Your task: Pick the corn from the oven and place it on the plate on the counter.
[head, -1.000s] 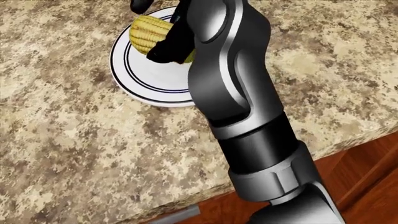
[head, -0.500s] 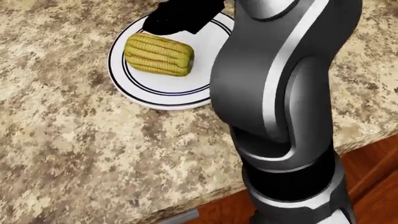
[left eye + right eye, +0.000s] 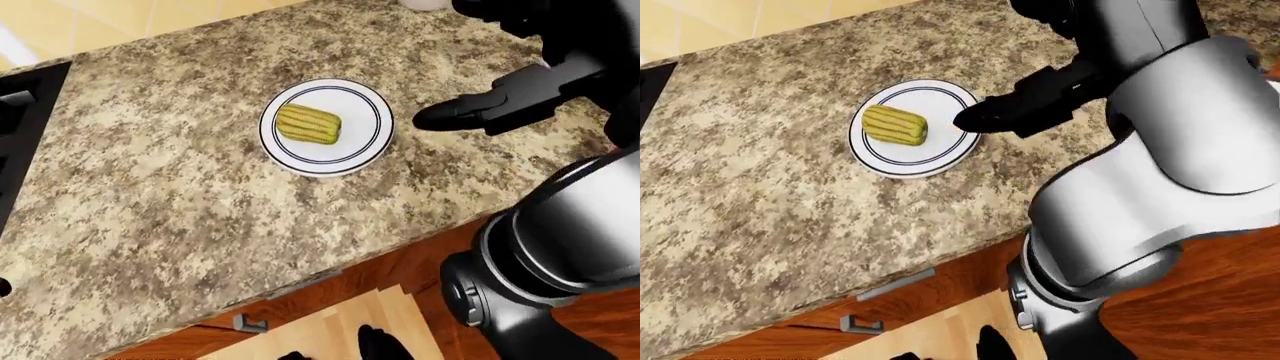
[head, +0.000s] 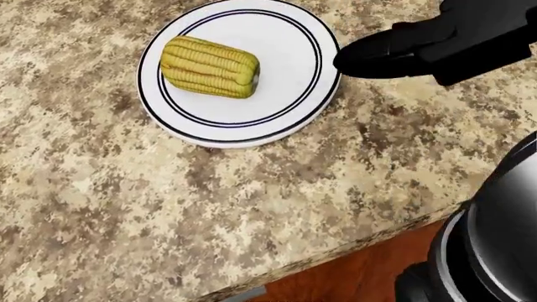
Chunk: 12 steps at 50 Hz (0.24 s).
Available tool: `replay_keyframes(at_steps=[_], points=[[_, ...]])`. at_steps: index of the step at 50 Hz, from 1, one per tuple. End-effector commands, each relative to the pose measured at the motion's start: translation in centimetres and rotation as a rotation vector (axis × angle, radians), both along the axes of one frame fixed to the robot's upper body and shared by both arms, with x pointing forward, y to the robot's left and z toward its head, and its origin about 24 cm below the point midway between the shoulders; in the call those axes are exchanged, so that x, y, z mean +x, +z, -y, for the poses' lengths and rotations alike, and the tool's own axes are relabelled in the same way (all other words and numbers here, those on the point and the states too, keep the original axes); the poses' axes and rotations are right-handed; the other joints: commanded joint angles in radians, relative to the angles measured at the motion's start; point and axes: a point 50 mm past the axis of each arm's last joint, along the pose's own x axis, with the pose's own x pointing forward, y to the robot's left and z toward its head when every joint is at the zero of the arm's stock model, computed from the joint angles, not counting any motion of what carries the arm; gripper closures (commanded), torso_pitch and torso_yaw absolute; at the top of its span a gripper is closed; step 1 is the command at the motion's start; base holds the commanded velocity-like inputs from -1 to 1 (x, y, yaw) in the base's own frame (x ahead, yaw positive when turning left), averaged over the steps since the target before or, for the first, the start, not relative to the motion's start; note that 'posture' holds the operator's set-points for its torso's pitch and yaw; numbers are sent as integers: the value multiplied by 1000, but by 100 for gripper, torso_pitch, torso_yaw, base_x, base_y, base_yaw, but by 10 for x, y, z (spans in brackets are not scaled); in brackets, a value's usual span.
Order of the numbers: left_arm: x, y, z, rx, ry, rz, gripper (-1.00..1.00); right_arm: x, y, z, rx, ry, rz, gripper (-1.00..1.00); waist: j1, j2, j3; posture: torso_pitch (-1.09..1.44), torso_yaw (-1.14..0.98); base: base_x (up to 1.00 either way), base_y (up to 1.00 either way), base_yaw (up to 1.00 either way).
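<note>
A short yellow-green cob of corn [image 4: 209,67] lies left of centre on a round white plate with dark rim lines [image 4: 294,107], resting on speckled granite counter [image 4: 168,207] well inside its lower edge, while the robot's black right hand [image 4: 420,47] hovers released beside the plate's right rim.

The speckled granite worktop [image 3: 170,195] carries a white plate [image 3: 365,131] with dark rim rings, set midway between its long edges. A black inset [image 3: 20,135] sits at its left end.
</note>
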Motion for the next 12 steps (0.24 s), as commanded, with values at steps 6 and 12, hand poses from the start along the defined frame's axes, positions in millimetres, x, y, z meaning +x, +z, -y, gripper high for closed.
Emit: replay_keyframes(at_steps=[6, 12], points=[[-11, 11, -1, 32, 17, 71, -100, -15, 9, 14, 16, -18, 57, -73, 1, 4, -22, 25, 0, 0, 0, 0], [-17, 20, -4, 37, 40, 118, -100, -20, 3, 25, 42, -36, 63, -93, 2, -1, -24, 25, 0, 0, 0, 0]])
